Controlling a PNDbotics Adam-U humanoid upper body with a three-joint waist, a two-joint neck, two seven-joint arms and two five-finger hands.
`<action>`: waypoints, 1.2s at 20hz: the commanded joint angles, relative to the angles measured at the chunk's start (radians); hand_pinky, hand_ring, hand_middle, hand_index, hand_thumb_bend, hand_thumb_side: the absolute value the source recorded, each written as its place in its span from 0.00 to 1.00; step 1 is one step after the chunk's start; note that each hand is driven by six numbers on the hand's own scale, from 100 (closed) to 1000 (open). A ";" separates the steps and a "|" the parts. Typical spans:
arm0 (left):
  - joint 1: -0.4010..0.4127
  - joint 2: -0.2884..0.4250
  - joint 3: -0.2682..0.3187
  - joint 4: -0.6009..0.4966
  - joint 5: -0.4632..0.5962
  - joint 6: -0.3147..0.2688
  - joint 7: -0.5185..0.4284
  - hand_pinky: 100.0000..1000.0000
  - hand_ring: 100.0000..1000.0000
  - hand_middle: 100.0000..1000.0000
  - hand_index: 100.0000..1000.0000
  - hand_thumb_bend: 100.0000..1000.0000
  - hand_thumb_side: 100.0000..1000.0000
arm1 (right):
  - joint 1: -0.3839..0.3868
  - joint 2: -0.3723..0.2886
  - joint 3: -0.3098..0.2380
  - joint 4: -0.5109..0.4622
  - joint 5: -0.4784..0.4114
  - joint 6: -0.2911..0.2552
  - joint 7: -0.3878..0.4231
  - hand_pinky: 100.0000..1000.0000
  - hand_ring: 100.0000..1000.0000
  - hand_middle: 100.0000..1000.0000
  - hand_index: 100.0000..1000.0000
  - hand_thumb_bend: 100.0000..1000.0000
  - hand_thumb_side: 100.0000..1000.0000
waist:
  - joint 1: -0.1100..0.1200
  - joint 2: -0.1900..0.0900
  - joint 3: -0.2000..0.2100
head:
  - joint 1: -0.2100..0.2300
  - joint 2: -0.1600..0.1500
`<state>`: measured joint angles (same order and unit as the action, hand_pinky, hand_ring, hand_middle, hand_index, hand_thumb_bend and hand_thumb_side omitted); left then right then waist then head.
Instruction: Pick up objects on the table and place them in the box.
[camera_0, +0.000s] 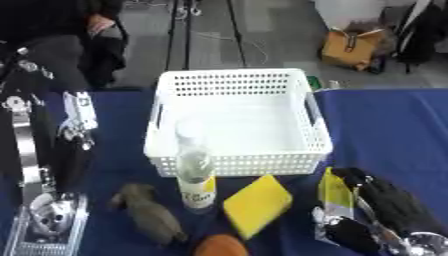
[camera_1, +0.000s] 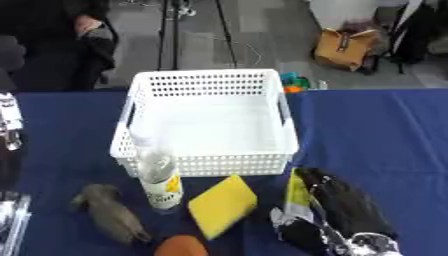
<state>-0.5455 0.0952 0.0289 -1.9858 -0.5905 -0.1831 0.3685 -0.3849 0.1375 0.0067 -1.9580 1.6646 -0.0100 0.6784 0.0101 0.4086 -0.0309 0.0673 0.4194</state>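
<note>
Before one white box (camera_0: 238, 120): one bottle (camera_0: 195, 172), one sponge (camera_0: 255, 205); right hand (camera_0: 385, 207) pinching a yellow packet (camera_0: 333, 192).

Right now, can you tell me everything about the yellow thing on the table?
The yellow sponge is a flat, soft-looking rectangular block, plain yellow all over. It lies flat on the blue table, turned at a slant, just in front of the white basket. A clear bottle stands to its left, and the right hand is to its right. Nothing holds it.

One white basket (camera_0: 237, 120), one clear bottle (camera_0: 195, 170), one yellow sponge (camera_0: 256, 204), one grey-brown lump (camera_0: 150, 212), one orange round thing (camera_0: 220, 246)
</note>
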 joint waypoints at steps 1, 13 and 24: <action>-0.015 0.003 -0.001 -0.014 0.003 0.003 0.000 0.70 0.69 0.64 0.73 0.00 0.70 | 0.003 0.001 0.006 0.008 0.013 0.005 -0.009 0.37 0.82 0.90 1.00 0.06 0.81 | 0.000 -0.014 0.003 | -0.002 -0.014; -0.017 0.002 -0.001 -0.014 0.003 0.008 0.002 0.70 0.68 0.64 0.73 0.00 0.71 | 0.004 -0.010 0.022 0.027 0.007 0.004 -0.024 0.24 0.72 0.81 0.94 0.00 0.49 | 0.002 -0.012 -0.002 | -0.001 -0.017; -0.025 -0.002 0.001 -0.014 0.011 0.009 0.010 0.70 0.68 0.64 0.72 0.00 0.71 | 0.012 -0.016 0.031 0.070 0.016 -0.018 0.008 0.35 0.77 0.86 0.98 0.13 0.72 | 0.008 -0.008 -0.005 | -0.005 -0.022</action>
<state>-0.5549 0.0938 0.0285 -1.9858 -0.5835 -0.1728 0.3760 -0.3864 0.1264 0.0331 -1.9326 1.6727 -0.0219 0.6703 0.0140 0.4107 -0.0372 0.0662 0.4107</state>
